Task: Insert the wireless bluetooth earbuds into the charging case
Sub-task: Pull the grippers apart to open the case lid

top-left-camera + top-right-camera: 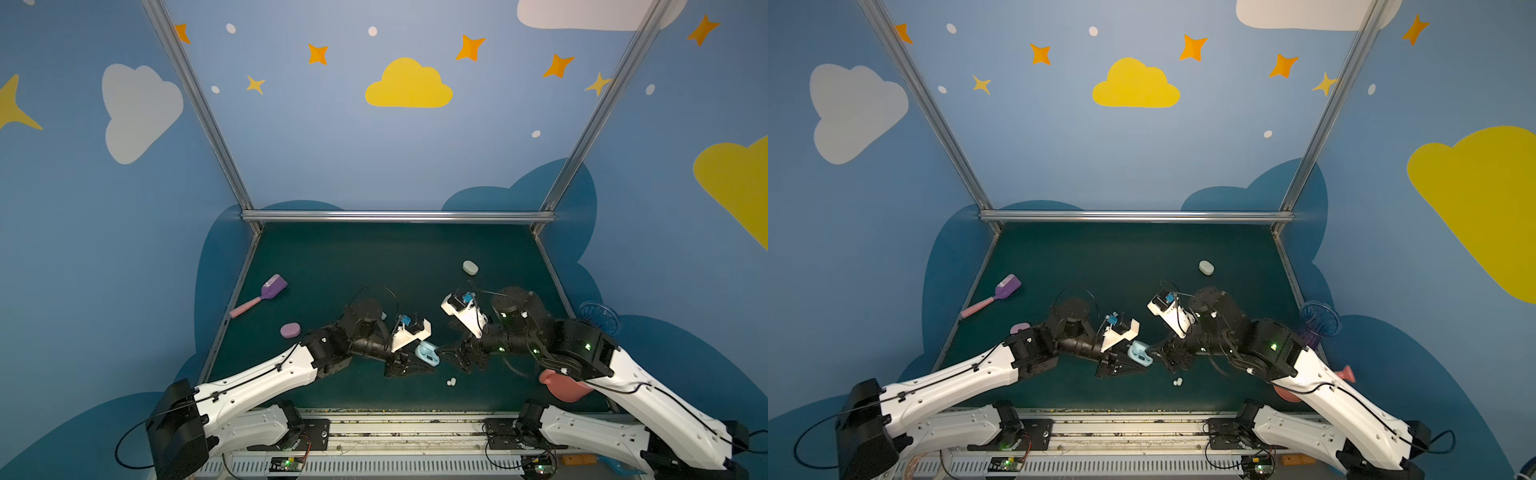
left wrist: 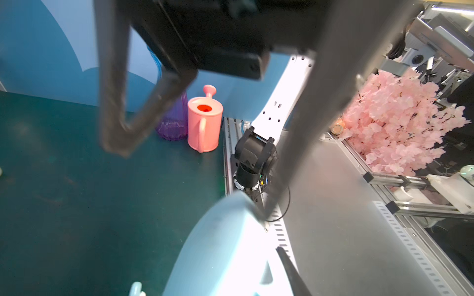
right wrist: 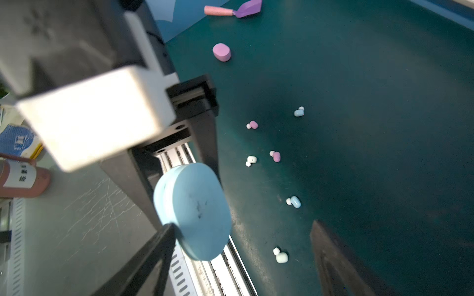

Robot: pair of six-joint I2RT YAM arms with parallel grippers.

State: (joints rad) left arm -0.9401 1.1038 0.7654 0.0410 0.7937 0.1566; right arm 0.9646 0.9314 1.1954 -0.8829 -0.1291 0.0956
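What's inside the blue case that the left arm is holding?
Two dark hollows show in the blue case, seemingly empty; six earbuds lie on the mat. The left pincer covers its lower edge.

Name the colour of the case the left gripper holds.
Pale blue case; clearest in right wrist view.

The pale blue charging case [image 1: 428, 353] is held up off the green mat [image 3: 359, 89] near its front edge and is tilted. In a top view its lid seems to stand open, though it shows too small to be sure. In the right wrist view its smooth oval back is scuffed. Six bean-shaped buds lie loose and apart on the mat: two pink earbuds [image 3: 253, 124], two pale blue earbuds [image 3: 298, 112] and two whitish earbuds [image 3: 252, 159], each with a white tip.
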